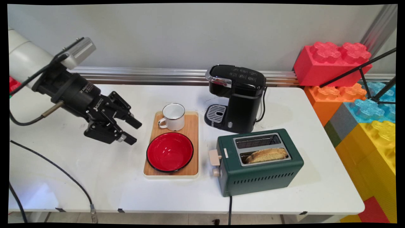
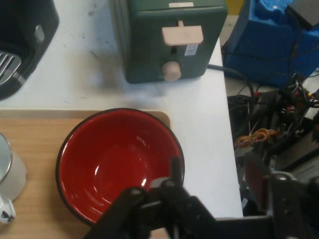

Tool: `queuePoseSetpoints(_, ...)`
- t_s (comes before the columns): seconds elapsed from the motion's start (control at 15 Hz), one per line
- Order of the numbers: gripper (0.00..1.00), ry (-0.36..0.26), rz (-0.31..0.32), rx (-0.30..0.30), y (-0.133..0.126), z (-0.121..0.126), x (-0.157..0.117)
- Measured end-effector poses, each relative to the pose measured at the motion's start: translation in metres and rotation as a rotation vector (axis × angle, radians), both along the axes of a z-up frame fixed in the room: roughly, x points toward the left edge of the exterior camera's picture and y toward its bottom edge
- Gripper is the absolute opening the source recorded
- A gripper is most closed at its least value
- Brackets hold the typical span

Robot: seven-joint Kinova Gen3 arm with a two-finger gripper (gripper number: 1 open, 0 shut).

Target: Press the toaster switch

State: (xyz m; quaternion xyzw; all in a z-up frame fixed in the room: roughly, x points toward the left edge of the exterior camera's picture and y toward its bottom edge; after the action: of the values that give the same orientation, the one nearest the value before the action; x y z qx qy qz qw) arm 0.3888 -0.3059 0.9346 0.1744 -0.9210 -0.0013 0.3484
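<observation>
The gripper point(image 1: 131, 130) hangs in the air just left of the wooden tray point(image 1: 192, 133) with its fingers spread wide and holding nothing, aimed at the red bowl point(image 1: 170, 152) sitting on that tray in front of the white enamel mug point(image 1: 173, 117).

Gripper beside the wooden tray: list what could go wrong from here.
1. The gripper hangs open just left of the wooden tray; a low sideways move could shove it, sliding the red bowl and white mug.
2. The mug stands close behind the bowl, so reaching for either may knock the other.
3. Black cables trail across the table and might snag.
</observation>
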Motion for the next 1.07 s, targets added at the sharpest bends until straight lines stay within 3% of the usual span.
queuePoseSetpoints(0.53,0.00,0.012,-0.011,0.005,-0.005,-0.002,-0.012)
queuePoseSetpoints(1.07,0.00,0.039,0.007,-0.008,-0.030,-0.017,-0.077)
